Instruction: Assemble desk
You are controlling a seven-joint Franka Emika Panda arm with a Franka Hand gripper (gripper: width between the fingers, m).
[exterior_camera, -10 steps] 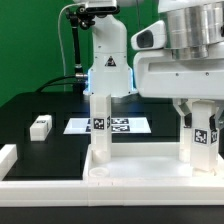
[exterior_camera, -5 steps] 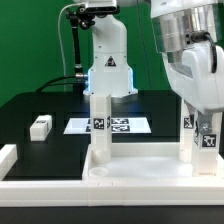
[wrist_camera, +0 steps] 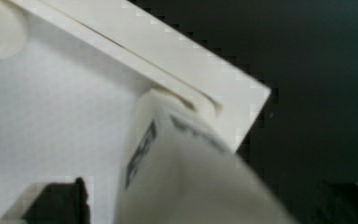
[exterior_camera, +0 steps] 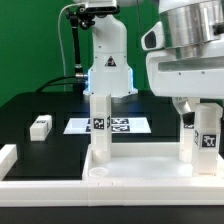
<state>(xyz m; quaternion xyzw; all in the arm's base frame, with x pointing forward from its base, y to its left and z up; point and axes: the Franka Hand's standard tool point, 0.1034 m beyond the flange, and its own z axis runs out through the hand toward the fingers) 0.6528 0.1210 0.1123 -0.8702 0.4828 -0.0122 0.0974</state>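
Note:
The white desk top lies at the front with its rim up. Three white tagged legs stand upright on it, one at its left and two at its right. My gripper hangs over the front right leg, its jaws open and straddling the leg's upper end. In the wrist view the right leg runs blurred between my gripper's dark fingers, with a gap on each side, and the desk top lies below. A fourth loose leg lies on the black table at the exterior view's left.
The marker board lies flat behind the desk top. White border rails run along the left and the front. The arm's base stands at the back with a cable beside it.
The hand twisted over the right leg and has swung back square. The jaws have spread away from the leg, which stays upright in place.

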